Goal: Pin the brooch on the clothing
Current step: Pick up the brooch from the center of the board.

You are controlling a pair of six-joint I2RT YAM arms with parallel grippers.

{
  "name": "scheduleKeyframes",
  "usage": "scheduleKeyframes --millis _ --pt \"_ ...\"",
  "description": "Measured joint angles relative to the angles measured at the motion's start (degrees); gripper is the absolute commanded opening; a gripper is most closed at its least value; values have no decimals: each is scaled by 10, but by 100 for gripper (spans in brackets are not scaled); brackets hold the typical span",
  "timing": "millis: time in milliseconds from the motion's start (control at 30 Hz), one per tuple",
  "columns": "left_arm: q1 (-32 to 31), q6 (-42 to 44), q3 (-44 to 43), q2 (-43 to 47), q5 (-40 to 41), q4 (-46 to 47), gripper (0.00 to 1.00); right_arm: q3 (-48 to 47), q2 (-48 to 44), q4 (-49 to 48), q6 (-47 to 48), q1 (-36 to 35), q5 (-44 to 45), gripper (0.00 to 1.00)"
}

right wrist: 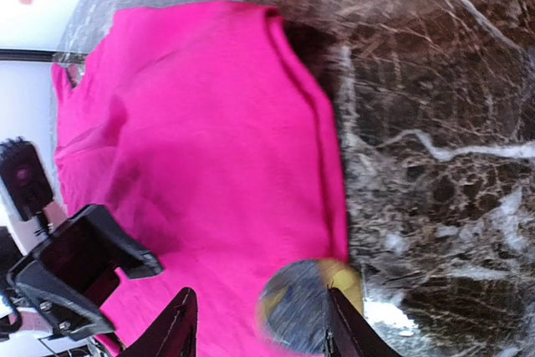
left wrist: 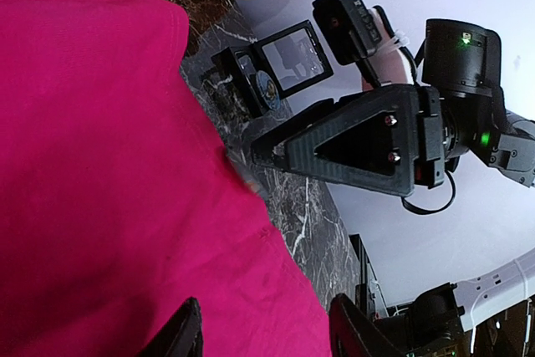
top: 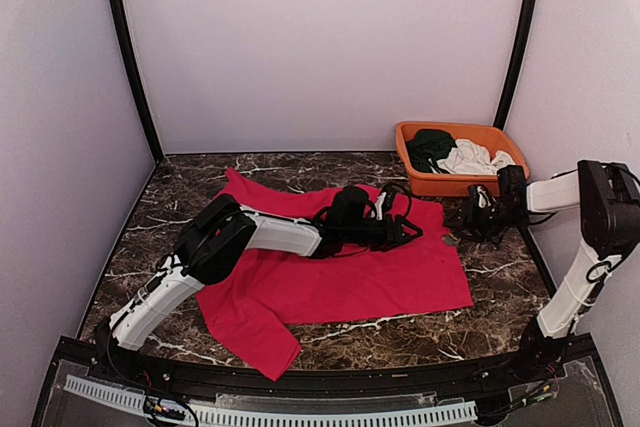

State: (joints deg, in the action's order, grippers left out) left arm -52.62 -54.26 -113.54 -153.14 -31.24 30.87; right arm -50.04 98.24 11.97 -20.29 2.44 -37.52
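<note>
Brooch (right wrist: 292, 311) at edge of red T-shirt (right wrist: 192, 140)

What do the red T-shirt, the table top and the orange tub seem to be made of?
Red T-shirt: soft matte cloth, probably knit cotton; it wrinkles and folds.
Table top: polished dark stone, or a marble-look laminate; white veins and a slight sheen.
Orange tub: probably moulded plastic, smooth; even colour and a rounded rim.
</note>
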Motion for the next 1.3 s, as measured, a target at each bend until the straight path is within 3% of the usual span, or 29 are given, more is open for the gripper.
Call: scheduleKeyframes --millis 233,633,1167,1300 --pt "0 0 4 0 -3 4 52 0 -25 2 -5 0 -24 47" --pt "-5 -6 -2 0 -3 5 52 -7 -22 49 33 0 68 46" --pt "-13 -13 -12 -1 -11 12 52 11 16 -8 21 10 25 35" --pt "-13 -13 -12 -1 -11 12 52 17 17 -13 16 11 11 28"
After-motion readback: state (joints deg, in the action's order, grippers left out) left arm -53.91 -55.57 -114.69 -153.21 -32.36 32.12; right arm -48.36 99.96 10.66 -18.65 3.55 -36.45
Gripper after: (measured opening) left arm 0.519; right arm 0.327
